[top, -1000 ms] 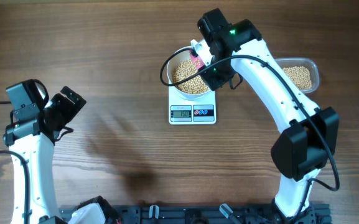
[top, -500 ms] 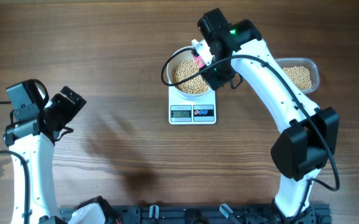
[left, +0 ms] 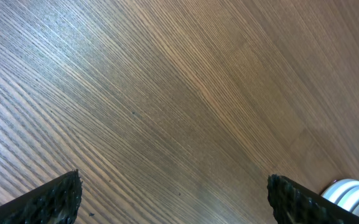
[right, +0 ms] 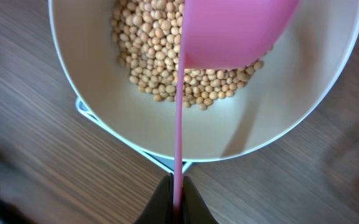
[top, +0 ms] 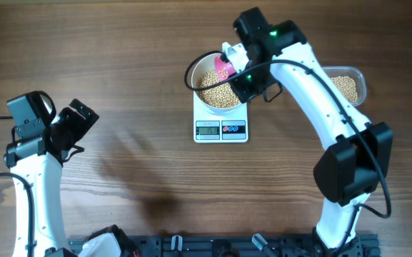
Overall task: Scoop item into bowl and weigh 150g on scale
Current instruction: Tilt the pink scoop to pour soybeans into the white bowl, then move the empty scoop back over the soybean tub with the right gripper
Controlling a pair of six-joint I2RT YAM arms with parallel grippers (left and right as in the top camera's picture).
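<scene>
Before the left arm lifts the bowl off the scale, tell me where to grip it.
Probably best: pinch the bowl at its left rim from above, one jaw inside, one outside. The wall is thin and the top open, while the pink scoop and right gripper crowd the right side.

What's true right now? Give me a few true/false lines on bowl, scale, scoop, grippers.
1. The bowl sits on the scale. True.
2. The right gripper is shut on the handle of the pink scoop. True.
3. The left gripper grips the bowl. False: the left gripper is open, holding nothing, away from the bowl.
4. The bowl is empty. False: beans lie in it.
5. The pink scoop lies flat beside the scale. False: it is held over the bowl.
</scene>
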